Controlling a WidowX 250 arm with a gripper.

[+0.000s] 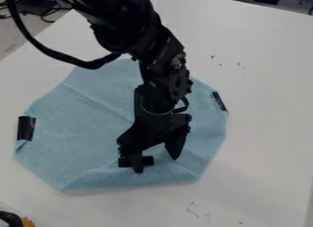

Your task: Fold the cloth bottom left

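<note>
While the cloth (79,130) lay on the counter (263,130), my hand (158,164) stood wide over its folded lower edge

I judged that the cloth there offered a grip point, since one finger stood at it, the other well apart; whether the spread served a pinch or a release, I couldn't tell. The arm (162,66) came in from the top, angled so the hand pointed steeply down

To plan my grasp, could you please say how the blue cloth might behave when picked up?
The cloth will probably be floppy, judging by its creases and turned-over lower edge. It looks thin, so likely light for its spread. The black strip at the picture's left may stiffen that edge.
</note>
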